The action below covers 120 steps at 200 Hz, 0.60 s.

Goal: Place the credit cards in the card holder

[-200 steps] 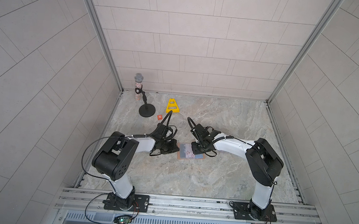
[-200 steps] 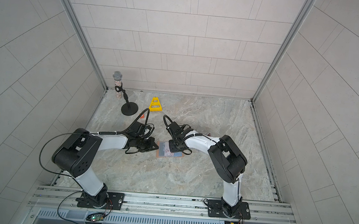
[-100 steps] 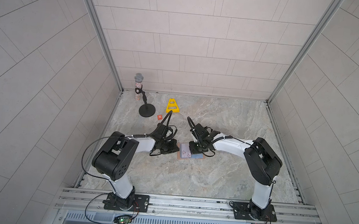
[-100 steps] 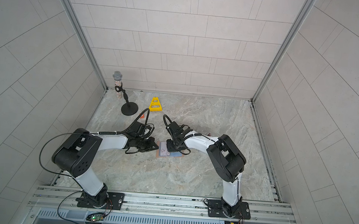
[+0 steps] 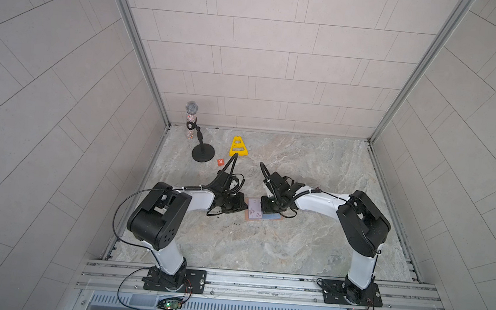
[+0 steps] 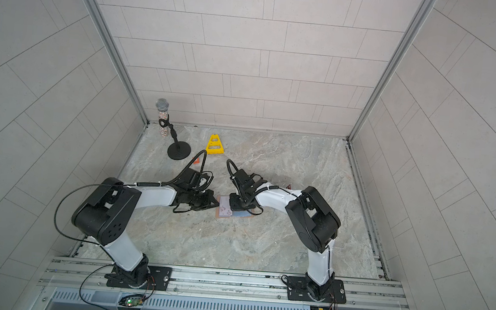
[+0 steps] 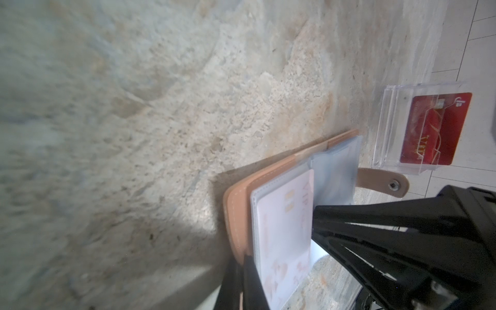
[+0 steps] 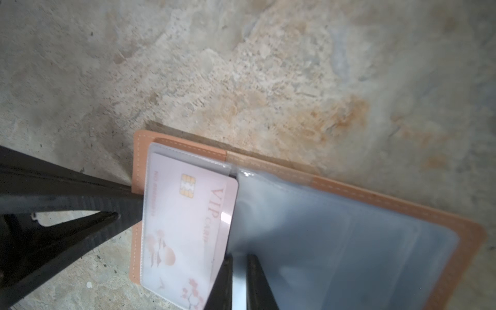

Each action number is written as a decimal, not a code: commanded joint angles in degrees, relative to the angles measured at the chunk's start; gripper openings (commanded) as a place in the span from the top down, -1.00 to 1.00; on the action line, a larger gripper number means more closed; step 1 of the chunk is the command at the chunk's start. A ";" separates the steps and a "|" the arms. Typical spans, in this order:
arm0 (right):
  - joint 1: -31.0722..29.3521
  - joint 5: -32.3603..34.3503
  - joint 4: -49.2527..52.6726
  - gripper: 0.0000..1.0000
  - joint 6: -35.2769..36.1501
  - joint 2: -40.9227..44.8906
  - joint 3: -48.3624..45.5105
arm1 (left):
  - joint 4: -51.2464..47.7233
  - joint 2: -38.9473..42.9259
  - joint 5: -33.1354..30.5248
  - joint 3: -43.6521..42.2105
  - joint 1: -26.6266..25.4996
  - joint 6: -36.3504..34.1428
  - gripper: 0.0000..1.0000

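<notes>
The tan card holder (image 5: 246, 219) (image 6: 219, 216) lies open on the table between my grippers. Its clear sleeves (image 8: 335, 236) show blue-grey. A pale pink VIP credit card (image 8: 185, 228) (image 7: 284, 228) sits mostly inside the left-hand sleeve, one edge still out. My left gripper (image 7: 241, 259) (image 5: 244, 206) is shut on the holder's tan cover (image 7: 237, 212). My right gripper (image 8: 239, 256) (image 5: 263, 206) stands on the sleeves beside the card's free edge. Its jaws are a narrow slit apart, and I cannot tell whether they hold anything. A red credit card (image 7: 434, 128) stands in a clear box (image 7: 389, 120).
At the back left of the table are a microphone on a black stand (image 5: 203, 152), a yellow triangular piece (image 5: 239, 147) and a small orange tag (image 5: 220, 161). The holder's snap tab (image 7: 386, 183) points toward the clear box.
The right gripper has nudged a touch to the left over the holder. The left arm has held still on the cover.
</notes>
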<state>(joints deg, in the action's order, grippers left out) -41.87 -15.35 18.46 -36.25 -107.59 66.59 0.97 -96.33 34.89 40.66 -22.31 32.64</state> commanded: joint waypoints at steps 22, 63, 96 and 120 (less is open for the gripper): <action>-0.25 4.00 3.58 0.53 1.09 5.85 -1.29 | -8.87 -1.78 -2.48 1.55 -0.46 -3.06 1.00; 2.07 4.13 4.04 0.50 1.66 9.45 -3.13 | -16.65 1.58 -6.15 6.51 -0.50 -6.25 0.64; 4.02 2.49 4.13 0.50 2.79 9.69 -4.01 | -19.61 4.31 -6.05 10.16 -0.94 -6.39 0.32; 4.43 0.91 4.27 0.52 3.50 8.39 -4.18 | -20.04 4.25 -3.72 12.20 -2.89 -6.22 0.31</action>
<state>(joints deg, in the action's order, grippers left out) -37.54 -13.28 21.32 -34.17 -98.87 62.70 -15.97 -93.36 30.17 50.22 -23.14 27.35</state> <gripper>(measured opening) 0.251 0.343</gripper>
